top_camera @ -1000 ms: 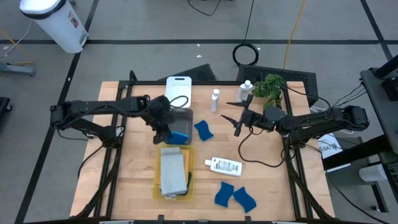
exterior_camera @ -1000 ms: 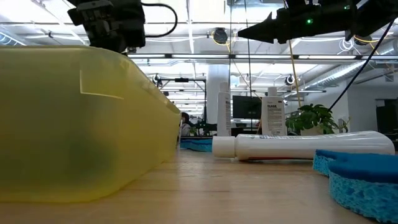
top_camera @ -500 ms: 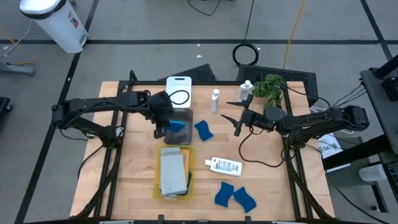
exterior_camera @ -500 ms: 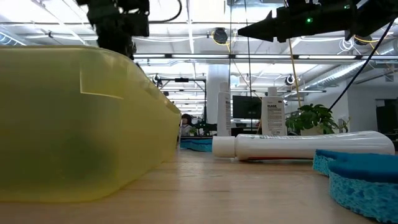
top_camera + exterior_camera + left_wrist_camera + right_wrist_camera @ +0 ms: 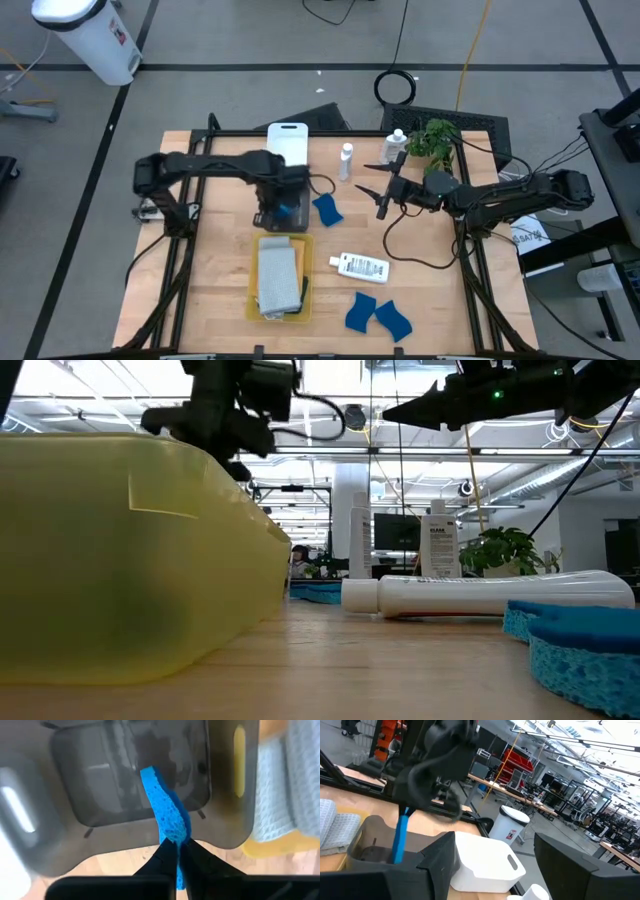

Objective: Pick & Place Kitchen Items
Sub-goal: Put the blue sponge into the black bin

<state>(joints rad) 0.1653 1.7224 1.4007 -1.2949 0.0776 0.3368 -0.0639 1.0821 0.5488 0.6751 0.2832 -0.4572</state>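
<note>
A blue sponge (image 5: 165,815) is pinched edge-on in the left claw (image 5: 176,851), hanging over the grey tray (image 5: 227,827) directly below. It should be lowered inside the walls before release. The right claw (image 5: 378,190) is held apart (idle, well off).

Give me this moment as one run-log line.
left gripper: shut on blue sponge, above grey tray | right gripper: open, empty, waiting mid-table | yellow tray: holds folded cloths
</note>
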